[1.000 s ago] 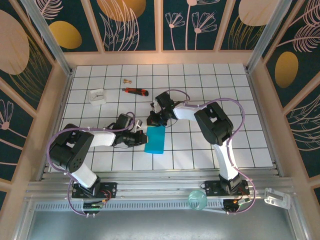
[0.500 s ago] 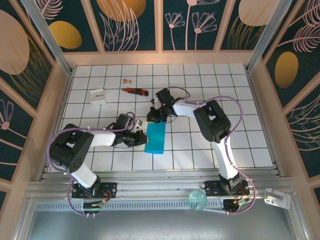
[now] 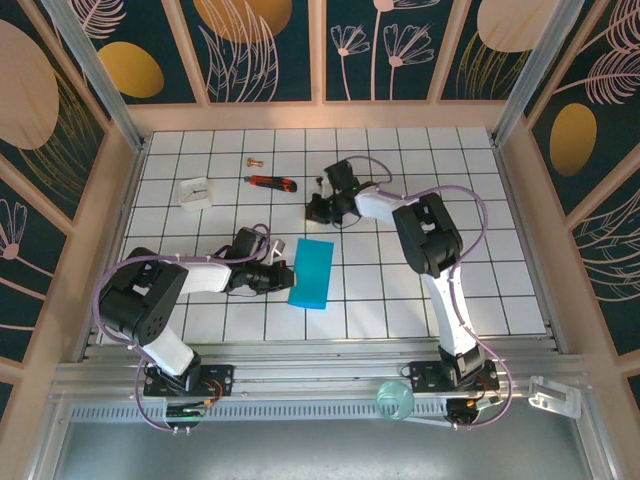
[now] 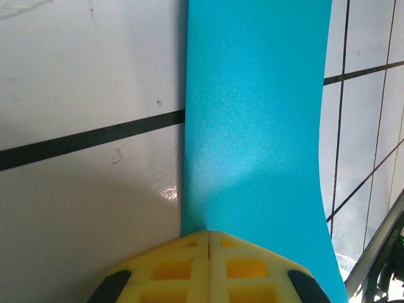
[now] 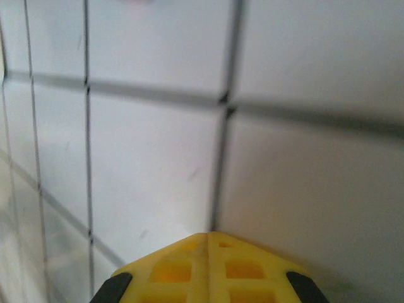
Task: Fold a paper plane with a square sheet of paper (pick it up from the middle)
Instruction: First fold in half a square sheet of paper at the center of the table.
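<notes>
Withdrawal is recorded at the far end of the fold: the right gripper, its jaws pressed together with nothing between them, is now seen over bare white tiles, drawn back from the far edge of the square sheet of paper, against which it was set a second earlier. In the overhead view it is placed nearer the red-and-black utility knife than the sheet. The left gripper is kept where it was, jaws likewise closed on nothing, its tip touching the nearest edge of the sheet. The sheet, already folded to a narrow teal strip, is laid flat on the tiled table between the two arms, and is now turned slightly askew from its earlier line. A pressing of the crease is judged to be finished on the right side. No point or wing is yet formed, so most of the folding is judged to remain.
</notes>
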